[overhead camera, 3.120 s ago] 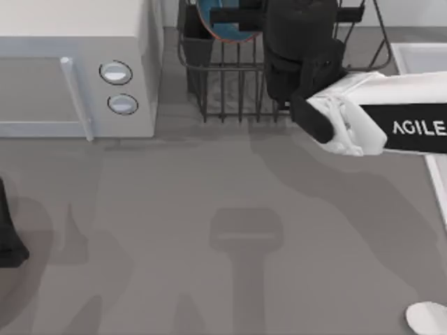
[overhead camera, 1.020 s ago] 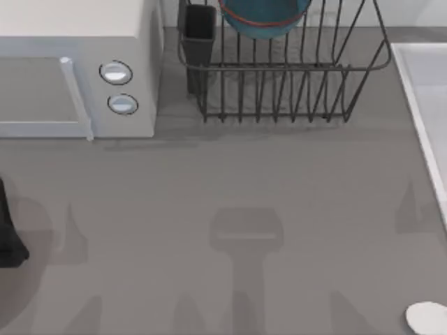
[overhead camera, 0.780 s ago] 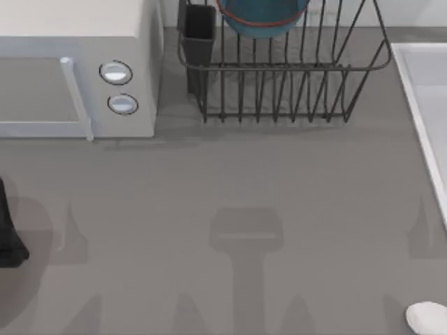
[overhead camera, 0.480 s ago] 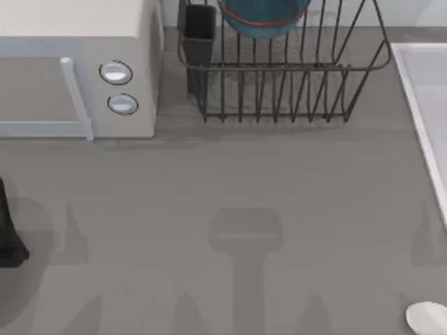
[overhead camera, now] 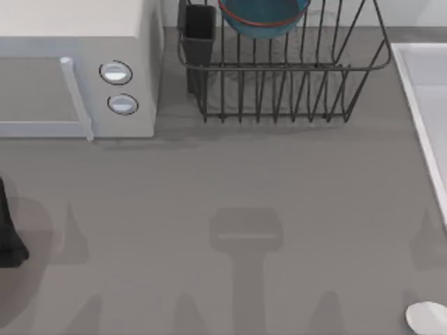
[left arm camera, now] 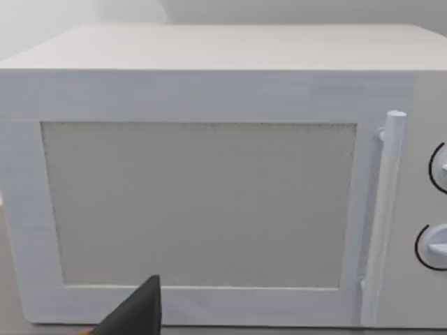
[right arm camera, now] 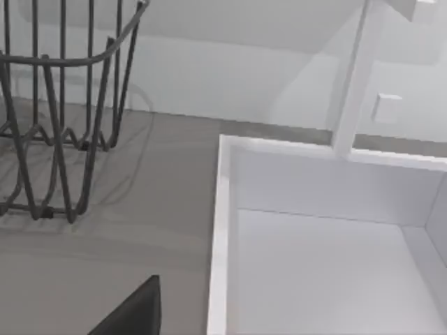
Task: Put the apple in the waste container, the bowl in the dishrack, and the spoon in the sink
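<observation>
Your desk (overhead camera: pixel 230 181) carries the white microwave (overhead camera: pixel 70 63) at far left, no lettering legible. The dishrack (overhead camera: pixel 279 70) holds the bowl (overhead camera: pixel 262 17); the sink (overhead camera: pixel 426 91) lies at right. The spoon (overhead camera: pixel 427 317), apparently, rests near the front right corner. Each end effector's opening: cannot tell.

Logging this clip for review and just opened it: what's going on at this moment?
Nothing is being held right now. The bowl sits in the dishrack at the back of the table, so that step looks done. The spoon lies on the table near the front right corner, not in the sink along the right edge. The left arm sits at the table's left edge, in front of the microwave.
</observation>
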